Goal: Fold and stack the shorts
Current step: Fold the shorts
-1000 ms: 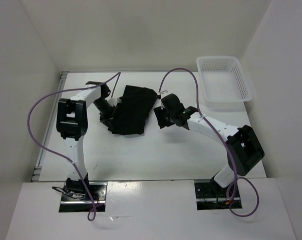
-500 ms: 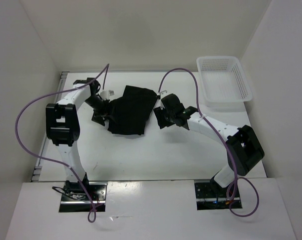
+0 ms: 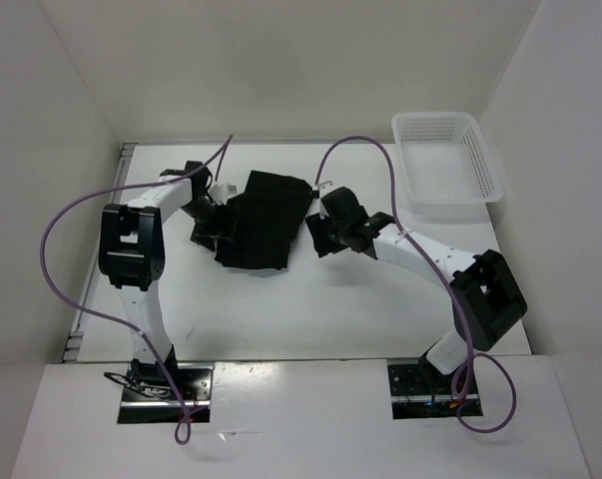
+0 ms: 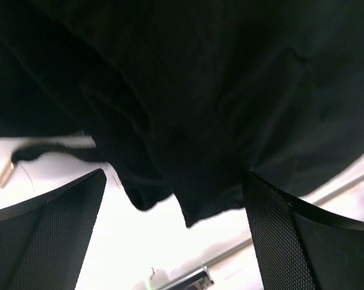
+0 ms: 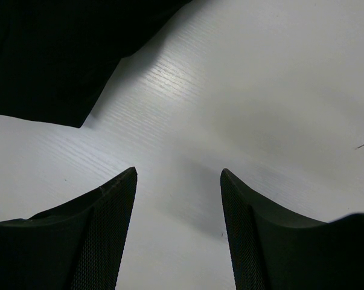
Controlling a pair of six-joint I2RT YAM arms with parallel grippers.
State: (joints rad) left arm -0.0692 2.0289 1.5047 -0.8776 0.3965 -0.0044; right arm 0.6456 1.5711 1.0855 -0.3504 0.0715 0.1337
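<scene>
having opened, l jaws wide at shorts (image 3: 263, 225); r jaws half-open as before.

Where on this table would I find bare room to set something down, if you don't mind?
The widest bare stretch of the table lies between the shorts and the near edge. A smaller patch sits between the right gripper and the white basket. Crowded: mid-table, where the left gripper and right gripper flank the shorts.

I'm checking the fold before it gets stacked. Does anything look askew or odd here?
The shorts lie rumpled and skewed, not squarely folded: their left edge bunches up by the open left gripper, and a drawstring end trails free there.
</scene>
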